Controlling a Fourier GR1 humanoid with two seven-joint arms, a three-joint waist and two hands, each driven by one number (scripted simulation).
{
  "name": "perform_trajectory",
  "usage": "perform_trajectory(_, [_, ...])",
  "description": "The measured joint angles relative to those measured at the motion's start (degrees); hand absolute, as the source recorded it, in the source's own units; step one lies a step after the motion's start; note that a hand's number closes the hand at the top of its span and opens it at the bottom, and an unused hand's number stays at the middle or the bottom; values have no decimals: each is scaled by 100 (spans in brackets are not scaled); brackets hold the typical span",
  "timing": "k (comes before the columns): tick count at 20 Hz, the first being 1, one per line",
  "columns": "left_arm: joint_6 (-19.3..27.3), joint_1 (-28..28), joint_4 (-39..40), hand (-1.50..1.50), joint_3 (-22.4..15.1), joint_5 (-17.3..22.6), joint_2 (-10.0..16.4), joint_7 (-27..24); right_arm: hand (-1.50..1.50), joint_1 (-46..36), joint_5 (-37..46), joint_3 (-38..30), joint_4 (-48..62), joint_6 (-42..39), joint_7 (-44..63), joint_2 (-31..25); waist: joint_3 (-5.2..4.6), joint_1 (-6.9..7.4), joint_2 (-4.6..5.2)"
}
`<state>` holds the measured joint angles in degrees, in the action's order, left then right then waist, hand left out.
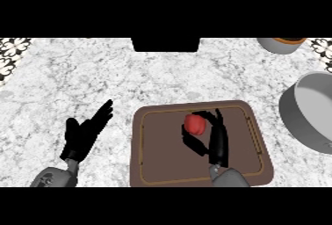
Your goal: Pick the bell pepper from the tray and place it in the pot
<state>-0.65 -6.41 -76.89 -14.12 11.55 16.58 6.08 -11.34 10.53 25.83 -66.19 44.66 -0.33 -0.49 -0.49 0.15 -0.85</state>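
A: Where's the bell pepper [194, 124]?
B: On the tray [162, 154], far half, about mid-width. Red, glossy, rounded, slightly longer along the near-far line.

A: Which hand is nearer?
B: The right hand [219, 143]. It's over the tray, seen edge-on. The pepper is just left of its palm, touching or nearly so; I can't tell which.

A: Fingers?
B: Curled round the pepper. A dark streak crosses the pepper's top, thumb or shadow, unclear.

A: Left hand [81, 136]?
B: Left of the tray, over the table [77, 74], fingers straight and spread, resting.

A: Pot [304, 110]?
B: Right of the tray, well apart. Grey metal, round, tall wall, partly cut off.

A: Surfaces?
B: The tray is brown and flat, with rounded corners and a thin raised lip. The table is speckled pale marble.

A: Next move?
B: My guess is close on the pepper, lift it, then carry it right.
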Motion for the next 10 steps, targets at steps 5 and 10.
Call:
perform_trajectory(5, [1, 62, -14, 0, 11, -178, -101, -32, 150, 31, -817, -103, 216, -11, -1002, 51, -30, 4, -34])
perform_trajectory(10, [-55, 57, -40, 0, 108, -214, -145, 38, 150, 26, -978, 117, 120, 200, -1383, -175, -20, -1, -16])
